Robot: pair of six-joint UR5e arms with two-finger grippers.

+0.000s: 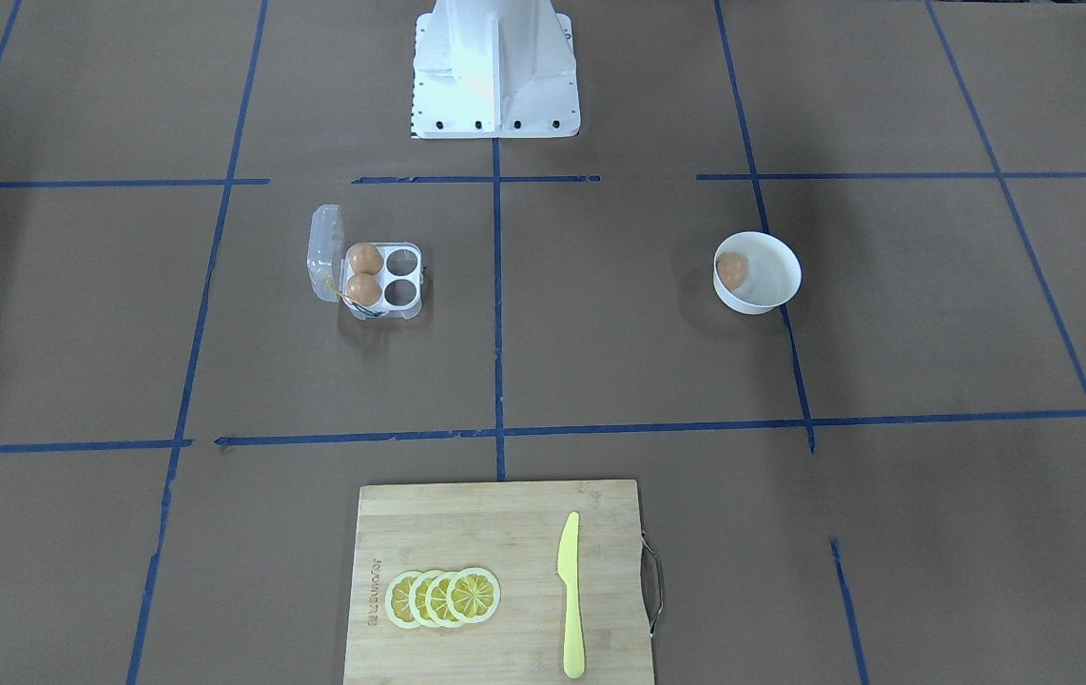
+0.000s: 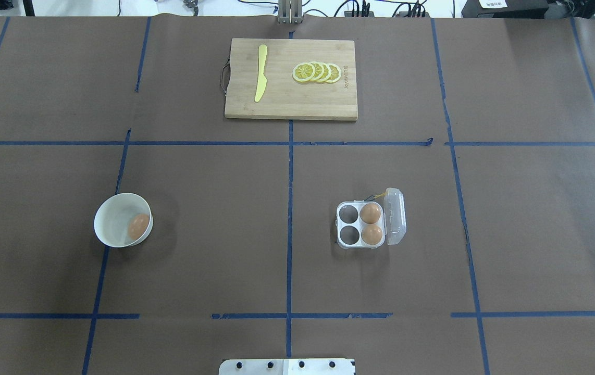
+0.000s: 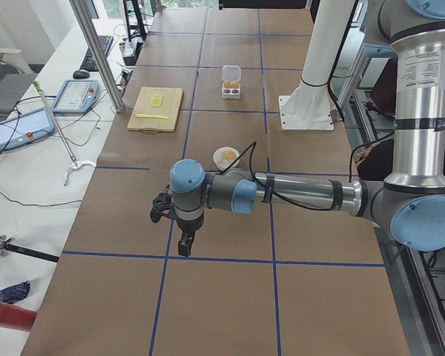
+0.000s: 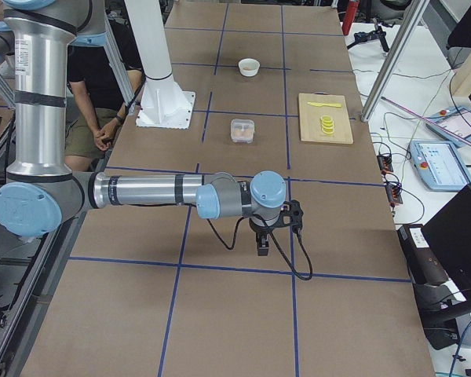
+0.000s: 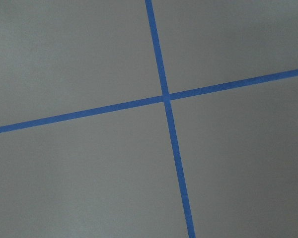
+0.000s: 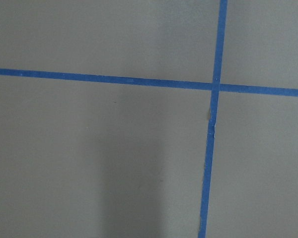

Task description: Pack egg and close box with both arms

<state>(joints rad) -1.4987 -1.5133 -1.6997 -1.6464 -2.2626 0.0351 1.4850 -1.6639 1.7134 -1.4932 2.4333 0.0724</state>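
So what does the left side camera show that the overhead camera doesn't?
Only the left side view shows the left arm, its gripper pointing down, and tablets on a side bench. Only the overhead view makes out the box's two empty cells. Both show the bowl holding an egg, the box with two eggs, and the cutting board.

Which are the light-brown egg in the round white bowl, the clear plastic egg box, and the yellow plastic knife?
Light-brown egg [image 2: 138, 226] in white bowl [image 2: 114, 221]: overhead view, top of shell.
Clear plastic egg box [image 2: 349, 234]: overhead view, an empty cell.
Yellow plastic knife [image 2: 261, 73]: overhead view, middle of its length.
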